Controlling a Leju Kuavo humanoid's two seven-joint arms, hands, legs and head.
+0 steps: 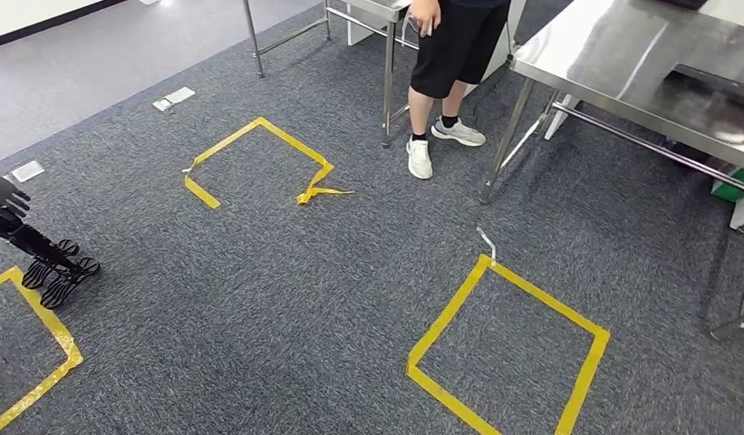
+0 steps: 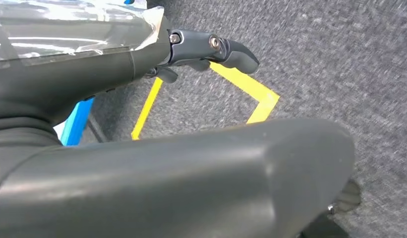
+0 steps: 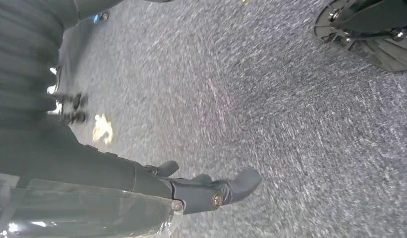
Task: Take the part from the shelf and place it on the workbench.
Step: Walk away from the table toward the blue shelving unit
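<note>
Part: I cannot tell where it is; neither hand has it.
Left hand (image 2: 97, 74): open and holding nothing. A dark finger (image 2: 231, 49) reaches straight out over the carpet, and the thick grey thumb crosses the lower half of the left wrist view. Clear film is wrapped over the cover in the upper left of that frame.
Right hand (image 3: 117, 173): open, nothing in it. Its dark fingers (image 3: 241, 181) stretch out at the bottom centre of the right wrist view, above blurred carpet.
Steel desk (image 1: 622, 54): upper right of the head view, top shiny with dark items on it, legs on the carpet.
Second steel desk (image 1: 386, 11): top centre of the frame, mostly cut off by the edge.
Person (image 1: 454, 45): stands between the two desks in black shorts and pale shoes, one hand at the second desk's edge.
Yellow tape squares: one at upper centre-left (image 1: 225, 143) with a loose corner, one at lower right (image 1: 448, 311), one at lower left (image 1: 55, 331).
Black humanoid robot (image 1: 51, 263): left edge of the head view, only partly in view.
Floor (image 1: 286, 290): grey carpet.
</note>
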